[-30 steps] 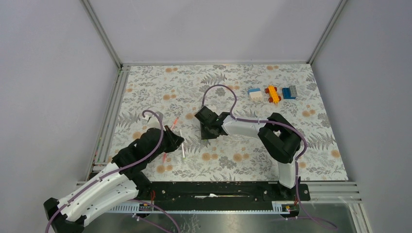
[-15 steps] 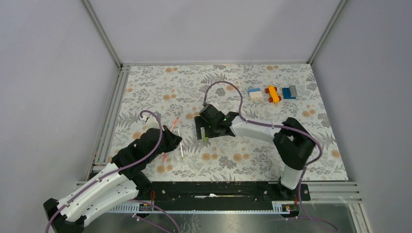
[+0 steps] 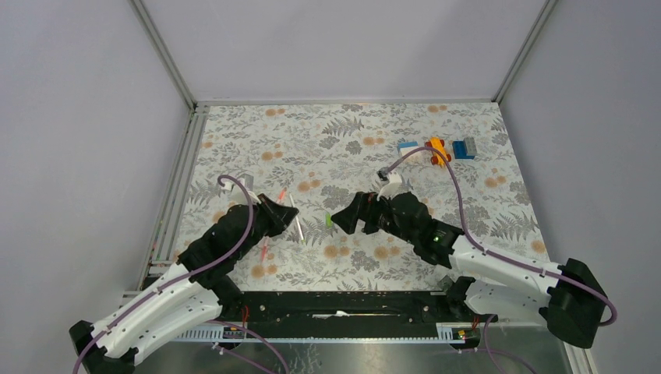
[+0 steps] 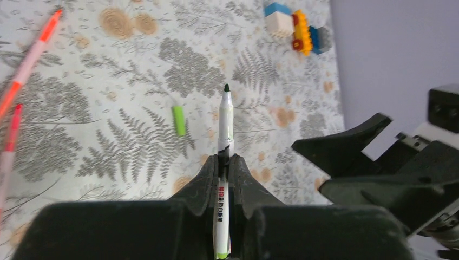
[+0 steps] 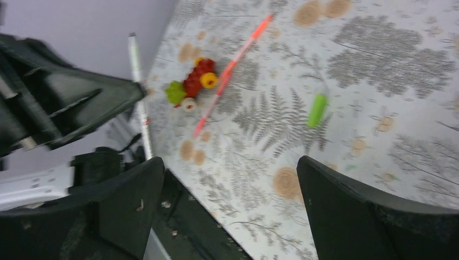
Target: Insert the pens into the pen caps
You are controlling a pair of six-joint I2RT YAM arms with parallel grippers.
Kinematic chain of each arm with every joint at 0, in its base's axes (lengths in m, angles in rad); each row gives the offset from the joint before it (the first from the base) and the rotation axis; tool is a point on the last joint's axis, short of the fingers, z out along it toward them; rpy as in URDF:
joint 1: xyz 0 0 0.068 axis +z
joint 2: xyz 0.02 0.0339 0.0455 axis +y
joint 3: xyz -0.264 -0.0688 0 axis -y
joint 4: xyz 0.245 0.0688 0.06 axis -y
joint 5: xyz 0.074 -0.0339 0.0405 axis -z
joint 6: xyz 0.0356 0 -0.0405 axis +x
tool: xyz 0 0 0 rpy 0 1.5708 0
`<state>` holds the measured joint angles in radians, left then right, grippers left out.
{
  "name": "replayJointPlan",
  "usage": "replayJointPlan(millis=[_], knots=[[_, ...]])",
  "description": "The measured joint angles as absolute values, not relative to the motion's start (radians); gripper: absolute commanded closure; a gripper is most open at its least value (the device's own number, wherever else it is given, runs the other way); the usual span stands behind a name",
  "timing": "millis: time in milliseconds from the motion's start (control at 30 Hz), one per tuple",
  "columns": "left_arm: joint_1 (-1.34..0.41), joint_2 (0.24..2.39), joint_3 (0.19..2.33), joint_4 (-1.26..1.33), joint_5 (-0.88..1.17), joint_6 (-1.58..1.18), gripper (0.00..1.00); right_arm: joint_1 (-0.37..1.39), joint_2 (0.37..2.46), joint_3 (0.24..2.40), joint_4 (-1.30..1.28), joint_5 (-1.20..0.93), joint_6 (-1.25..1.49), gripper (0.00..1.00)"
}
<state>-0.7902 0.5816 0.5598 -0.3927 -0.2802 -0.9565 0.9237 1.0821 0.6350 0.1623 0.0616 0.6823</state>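
My left gripper (image 4: 223,161) is shut on a white pen (image 4: 225,120), whose dark green tip points toward the back of the mat; from above the left gripper (image 3: 287,220) holds that pen (image 3: 296,222) at the left centre. A bright green pen cap (image 3: 328,220) lies loose on the mat, also seen as the cap (image 4: 178,120) left of the tip. My right gripper (image 5: 230,168) stands wide open and holds nothing, with the green cap (image 5: 317,110) on the mat ahead of it. Pink pens (image 4: 30,59) lie at the left.
Toy blocks (image 3: 436,149) sit at the back right, partly crossed by a cable. A red-yellow toy (image 5: 195,84) lies beside a pink pen (image 5: 233,65) near my left arm. Another pink pen (image 3: 264,251) lies by the left arm. Grey walls close three sides.
My right gripper opened wide and drew back to the right, its arm now raised over the mat; the green cap lies free. My left gripper rose slightly with the white pen.
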Motion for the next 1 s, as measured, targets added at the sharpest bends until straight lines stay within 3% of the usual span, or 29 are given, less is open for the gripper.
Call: replayJointPlan(millis=[200, 533, 833, 1000], knots=[[-0.79, 0.605, 0.527, -0.27, -0.258, -1.009, 1.0, 0.924, 1.041, 0.561, 0.389, -0.084, 0.787, 0.04], [-0.79, 0.707, 0.521, -0.141, -0.222, -1.071, 1.0, 0.924, 1.148, 0.561, 0.565, -0.184, 0.863, 0.16], [-0.79, 0.709, 0.509, -0.062, -0.208, -1.089, 1.0, 0.924, 1.236, 0.561, 0.622, -0.207, 0.881, 0.38], [-0.79, 0.709, 0.494, -0.03, -0.202, -1.101, 1.0, 0.924, 1.274, 0.57, 0.651, -0.224, 0.888, 0.43]])
